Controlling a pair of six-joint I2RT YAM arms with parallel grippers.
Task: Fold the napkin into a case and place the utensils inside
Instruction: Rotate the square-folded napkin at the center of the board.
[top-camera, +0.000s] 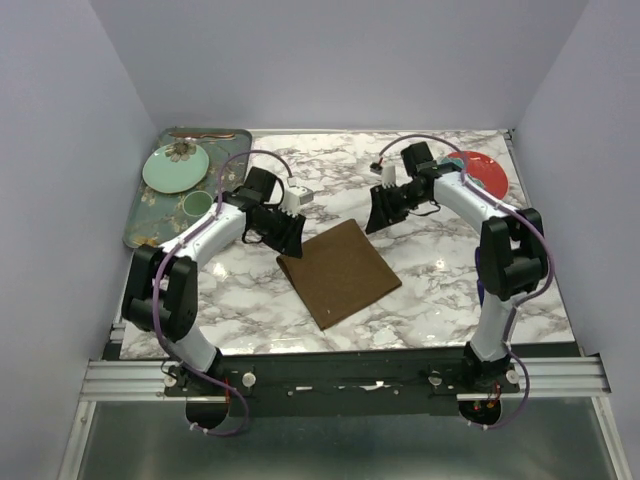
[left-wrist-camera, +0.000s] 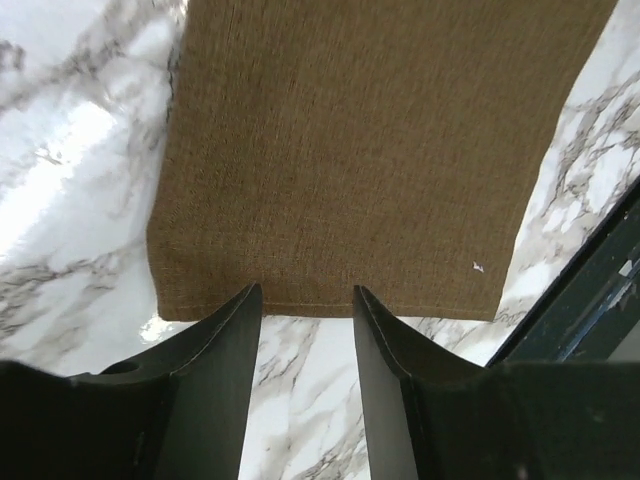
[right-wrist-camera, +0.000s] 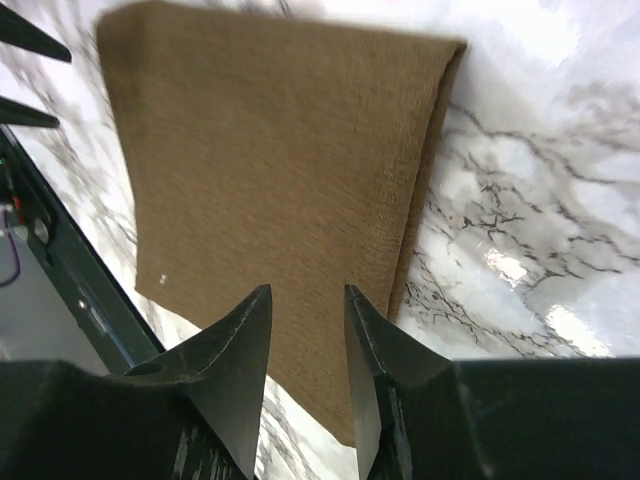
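The brown napkin (top-camera: 340, 272) lies flat on the marble table, folded into a doubled rectangle turned diagonally. It fills the left wrist view (left-wrist-camera: 370, 150) and the right wrist view (right-wrist-camera: 270, 170), where a second layer shows along its right edge. My left gripper (top-camera: 289, 240) (left-wrist-camera: 305, 295) is open and empty, with its tips at the napkin's hemmed edge. My right gripper (top-camera: 378, 218) (right-wrist-camera: 307, 295) is open and empty, hovering over the napkin near its far corner. A thin copper-brown utensil (top-camera: 203, 133) lies at the tray's far edge. A bit of blue (top-camera: 453, 160) shows by the red plate, mostly hidden by the right arm.
A dark green floral tray (top-camera: 140, 215) at the left holds a mint plate (top-camera: 175, 167) and a small green cup (top-camera: 196, 204). A red plate (top-camera: 487, 172) sits at the back right. The dark rail (top-camera: 340, 375) runs along the near edge.
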